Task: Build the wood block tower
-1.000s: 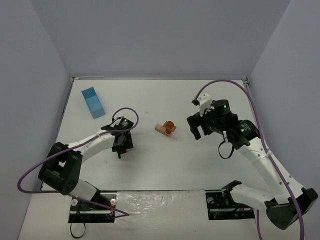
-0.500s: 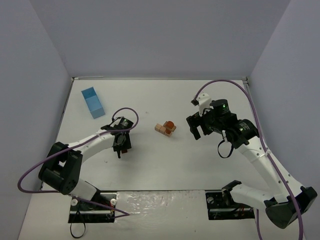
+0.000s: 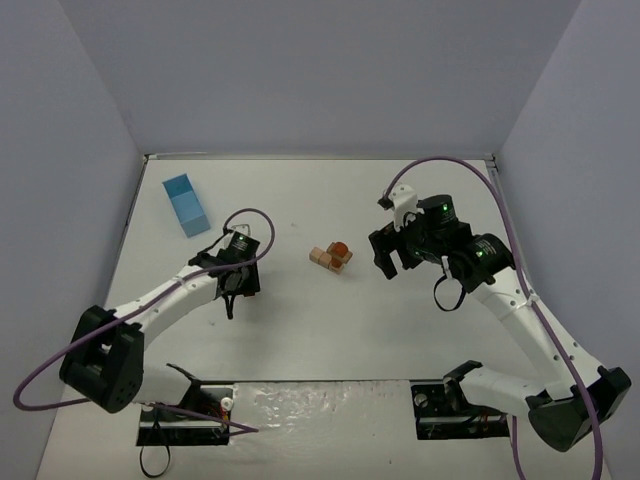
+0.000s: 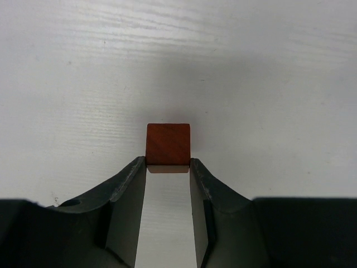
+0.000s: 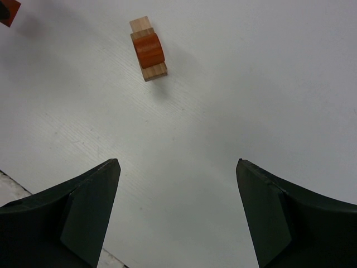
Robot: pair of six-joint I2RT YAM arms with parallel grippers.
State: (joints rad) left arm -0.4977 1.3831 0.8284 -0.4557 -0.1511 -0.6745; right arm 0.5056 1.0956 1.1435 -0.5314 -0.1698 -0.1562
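Observation:
In the left wrist view a small reddish-brown wood block point(image 4: 167, 144) sits pinched between the tips of my left gripper point(image 4: 167, 163), over bare white table. From above, the left gripper point(image 3: 238, 283) is left of centre and its body hides the block. A small cluster of tan and reddish-brown blocks point(image 3: 331, 257) stands mid-table. In the right wrist view it is a tan block with a reddish one on top point(image 5: 148, 49). My right gripper point(image 3: 386, 256) hovers just right of the cluster. Its fingers are wide apart and nothing is between them point(image 5: 177, 164).
A light-blue rectangular box point(image 3: 186, 204) lies at the back left of the white table point(image 3: 300, 330). Grey walls close in the left, right and far sides. Purple cables loop off both arms. A reddish corner point(image 5: 8, 11) shows at the top left of the right wrist view.
My left gripper's jaws have narrowed, and the left arm has shifted slightly left, its elbow swinging outward. The right gripper has drifted a little to the left.

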